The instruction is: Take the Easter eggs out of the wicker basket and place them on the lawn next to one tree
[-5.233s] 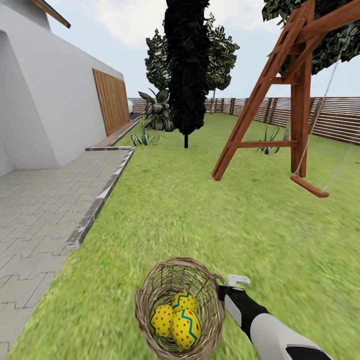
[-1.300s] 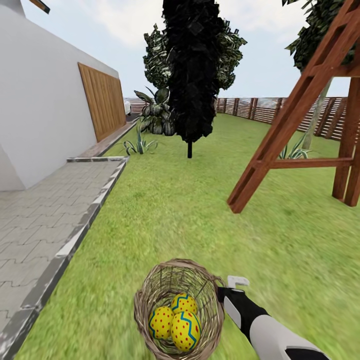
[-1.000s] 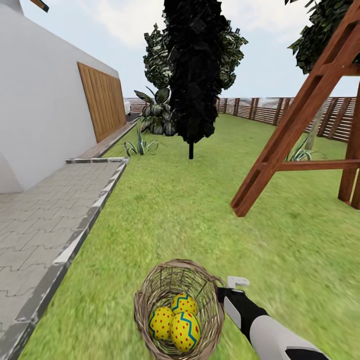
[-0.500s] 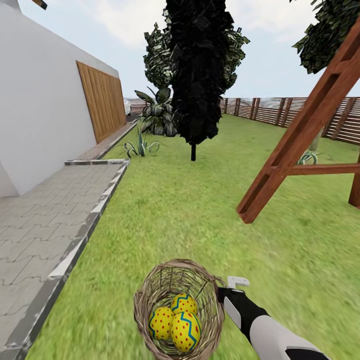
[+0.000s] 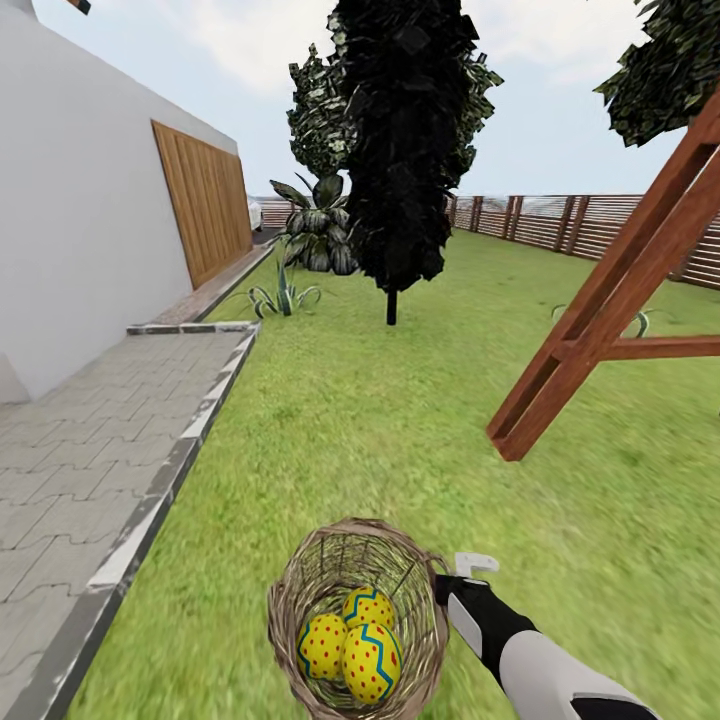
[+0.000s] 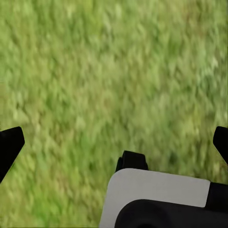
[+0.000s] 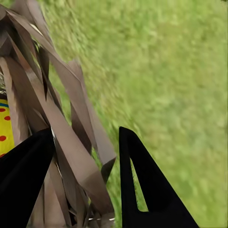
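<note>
Green lawn (image 5: 400,420) all round, paving and white house to the left, slat fence (image 5: 600,225) far back. Three eggs (image 5: 350,640) lying together in the basket (image 5: 300,570), low in the head view. Basket carried by its rim in the right pincer (image 7: 85,190), closed on the wicker. Carrying step, by the look of it: eggs not yet out, no tree reached. All-black tree (image 5: 400,130) dead ahead; swing frame (image 5: 600,340) to the right. Next: stopping beside the black tree, setting down, then lifting eggs out one at a time. Right wrist view: wicker strips between the fingers, a sliver of egg behind. Left wrist view: blurred grass, left pincer (image 6: 114,142) spread wide, holding nothing.
</note>
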